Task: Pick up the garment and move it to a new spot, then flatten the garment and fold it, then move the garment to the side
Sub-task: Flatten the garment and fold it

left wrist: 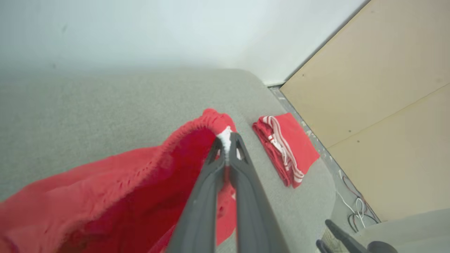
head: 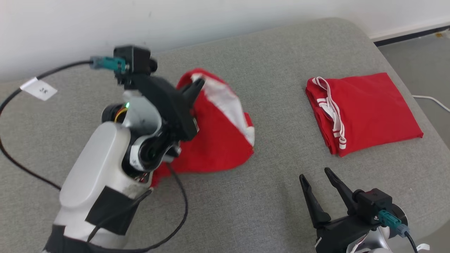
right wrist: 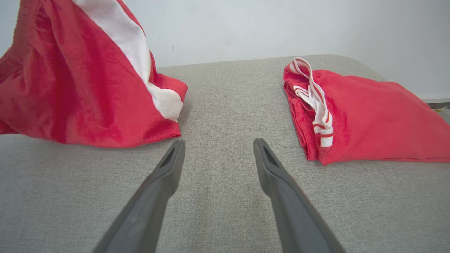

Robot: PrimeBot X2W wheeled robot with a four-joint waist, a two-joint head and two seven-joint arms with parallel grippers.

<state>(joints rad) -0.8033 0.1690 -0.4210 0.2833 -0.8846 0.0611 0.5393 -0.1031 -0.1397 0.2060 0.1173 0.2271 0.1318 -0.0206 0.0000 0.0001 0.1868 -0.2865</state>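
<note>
A red garment (head: 218,140) with a white side stripe is pulled up into a tent shape at the left middle of the grey cushion. My left gripper (head: 197,84) is shut on its top edge; the left wrist view shows the two dark fingers (left wrist: 242,175) pinching the white and red hem of the garment (left wrist: 105,196) at their tips. From the right wrist the garment (right wrist: 70,80) rises at the upper left. My right gripper (head: 318,177) hovers low near the front right, open, nothing between its fingers (right wrist: 165,175).
A second red garment (head: 365,109) with white-striped trim lies folded at the right (right wrist: 369,123) (left wrist: 286,149). The grey cushion (head: 274,196) ends near it, with floor and white cables (left wrist: 355,207) beyond. A black cable (head: 21,154) loops over the left side.
</note>
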